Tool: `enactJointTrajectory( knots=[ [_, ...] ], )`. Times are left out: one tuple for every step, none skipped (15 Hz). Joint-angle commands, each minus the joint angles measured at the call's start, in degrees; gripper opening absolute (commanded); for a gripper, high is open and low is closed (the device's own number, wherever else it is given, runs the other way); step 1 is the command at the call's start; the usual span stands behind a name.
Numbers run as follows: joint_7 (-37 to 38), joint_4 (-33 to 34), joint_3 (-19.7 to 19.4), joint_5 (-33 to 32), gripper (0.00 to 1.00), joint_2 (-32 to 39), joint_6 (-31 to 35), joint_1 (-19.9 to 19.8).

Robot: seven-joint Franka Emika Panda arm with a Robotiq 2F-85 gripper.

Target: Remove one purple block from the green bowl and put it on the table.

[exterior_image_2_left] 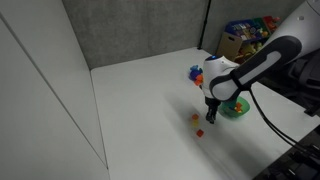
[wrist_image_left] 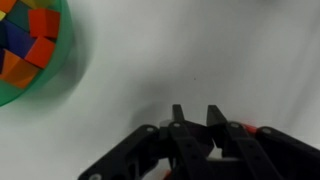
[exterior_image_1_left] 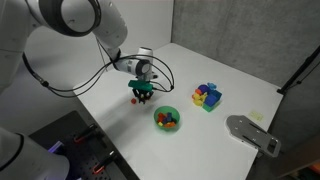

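Observation:
The green bowl sits on the white table and holds several blocks, red, orange, yellow and blue-purple. In the wrist view the bowl is at the top left. My gripper hangs low over the table beside the bowl, not over it. In the wrist view its fingers stand a narrow gap apart with a small thing held between them. An orange block and a red block lie on the table by the gripper. The bowl is partly behind the arm.
A cluster of blue, yellow and purple blocks stands beyond the bowl and also shows in an exterior view. A grey metal plate-like device lies near the table corner. A box of colourful items stands off the table.

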Motion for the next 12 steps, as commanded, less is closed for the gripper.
enactJointTrajectory(
  knots=[
    [0.78,3.23,0.35,0.38,0.55,2.47,-1.09,0.17],
    [0.65,3.48,0.41,0.43,0.55,2.44,-1.31,0.08],
    [0.65,3.63,0.46,0.59,0.62,2.09,-1.73,-0.06],
    [0.42,3.81,0.53,0.66,0.69,1.67,-2.36,-0.19],
    [0.51,3.93,0.49,0.76,0.77,0.88,-3.19,-0.27],
    [0.54,4.15,0.4,0.82,0.84,0.09,-4.16,-0.38],
    [0.53,4.24,0.35,1.01,0.93,-1.08,-5.39,-0.65],
    [0.7,4.44,0.17,1.05,0.99,-2.03,-6.36,-0.77],
    [1.06,4.54,-0.2,1.02,1.0,-3.39,-7.67,-0.93],
    [1.5,4.58,-0.58,1.01,1.0,-4.76,-9.03,-1.1],
    [2.19,4.62,-1.13,0.89,1.0,-6.19,-10.21,-1.23],
    [3.21,4.38,-1.81,0.81,1.0,-7.87,-11.45,-1.43]
  ],
)
